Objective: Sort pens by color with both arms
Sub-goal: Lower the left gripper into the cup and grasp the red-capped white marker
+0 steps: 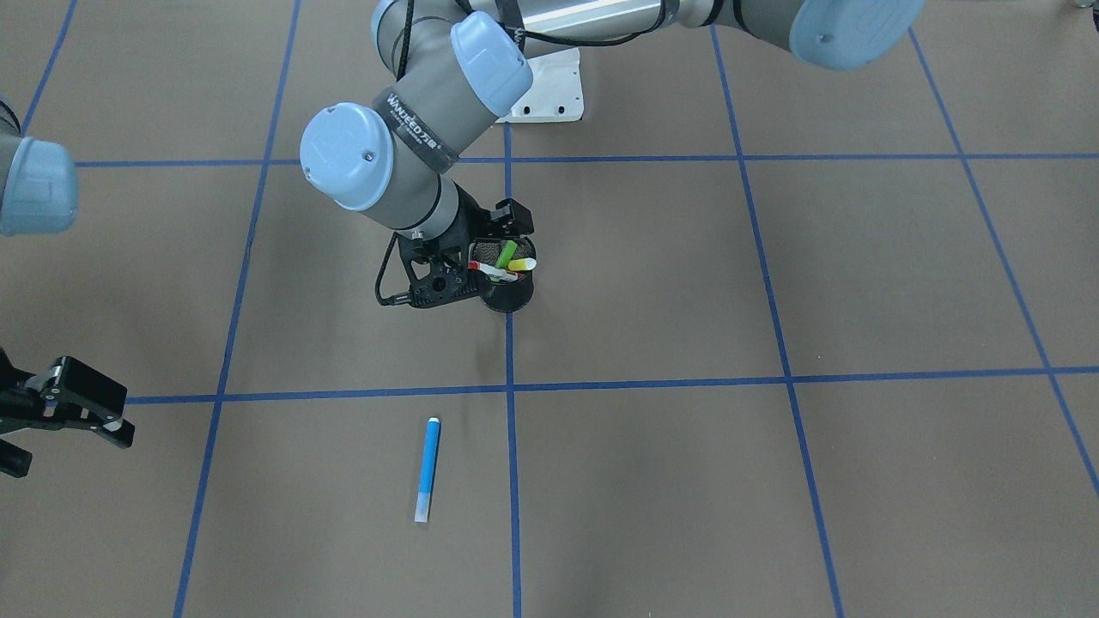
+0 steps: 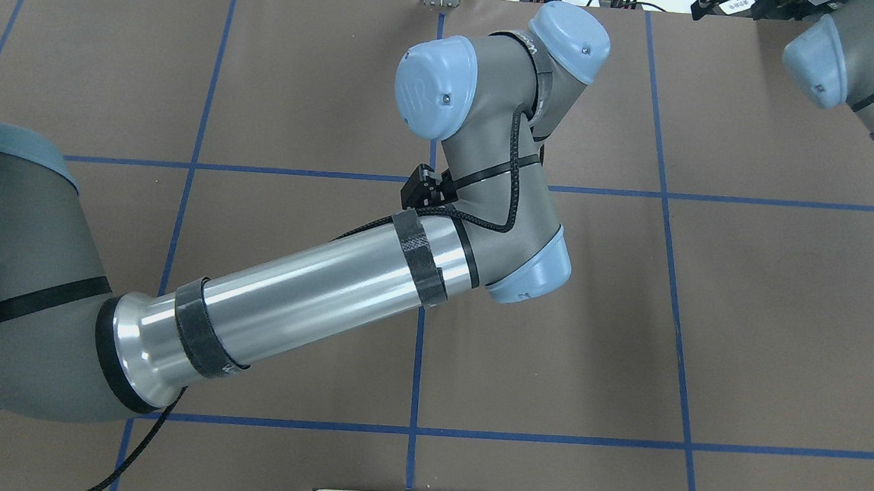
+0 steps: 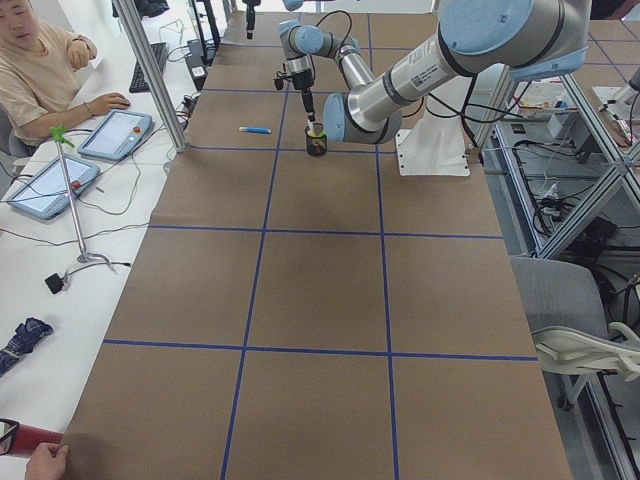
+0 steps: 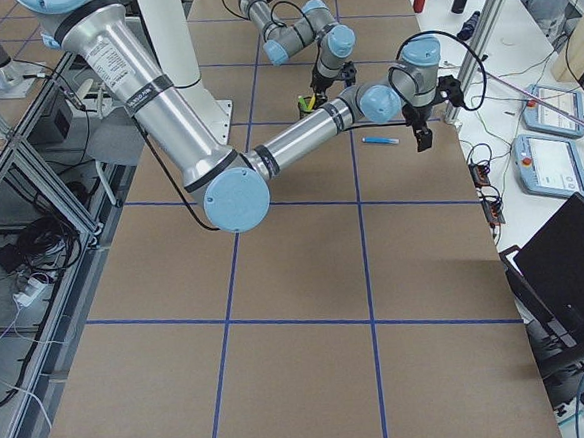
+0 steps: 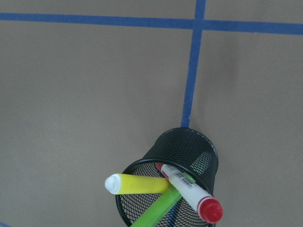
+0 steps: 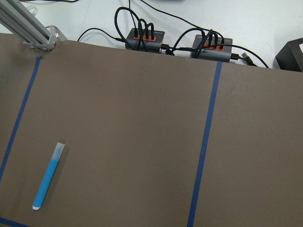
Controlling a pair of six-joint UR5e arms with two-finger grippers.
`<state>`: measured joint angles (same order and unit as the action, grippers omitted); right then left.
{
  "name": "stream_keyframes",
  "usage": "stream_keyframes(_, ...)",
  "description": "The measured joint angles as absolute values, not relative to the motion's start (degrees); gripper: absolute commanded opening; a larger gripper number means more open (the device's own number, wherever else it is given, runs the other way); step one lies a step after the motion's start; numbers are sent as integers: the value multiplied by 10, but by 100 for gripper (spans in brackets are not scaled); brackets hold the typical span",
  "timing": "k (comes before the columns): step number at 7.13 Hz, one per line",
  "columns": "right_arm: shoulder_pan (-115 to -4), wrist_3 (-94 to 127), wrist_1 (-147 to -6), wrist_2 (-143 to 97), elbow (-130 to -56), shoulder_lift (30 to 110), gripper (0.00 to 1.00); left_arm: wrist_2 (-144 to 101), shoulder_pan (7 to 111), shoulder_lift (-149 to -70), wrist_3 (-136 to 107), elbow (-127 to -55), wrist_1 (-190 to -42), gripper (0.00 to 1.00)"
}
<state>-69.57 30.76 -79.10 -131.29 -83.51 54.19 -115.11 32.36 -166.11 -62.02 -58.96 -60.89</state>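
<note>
A black mesh cup (image 1: 513, 297) stands at the table's middle and holds three pens: the light green one (image 1: 506, 253), the yellow one (image 1: 525, 264) and the white one with red caps (image 1: 492, 271). The left wrist view shows them from above: yellow (image 5: 139, 183), green (image 5: 156, 210), red-capped (image 5: 189, 189). My left gripper (image 1: 474, 276) hangs just over the cup's rim beside the red-capped pen; its jaws are open. The blue pen (image 1: 428, 469) lies flat on the table, also in the right wrist view (image 6: 47, 176). My right gripper (image 1: 101, 415) is open and empty, well to one side of it.
Blue tape lines (image 1: 509, 386) divide the brown table into squares. The white base stand (image 1: 549, 90) is behind the cup. Power strips and cables (image 6: 182, 42) lie past the table's far edge. An operator (image 3: 40, 70) sits at a side desk with tablets.
</note>
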Motion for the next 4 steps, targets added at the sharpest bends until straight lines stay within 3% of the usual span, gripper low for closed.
stream_keyframes(4, -694, 308, -791, -1312, -833, 542, 100, -1137, 319, -1662, -616, -573, -638, 76)
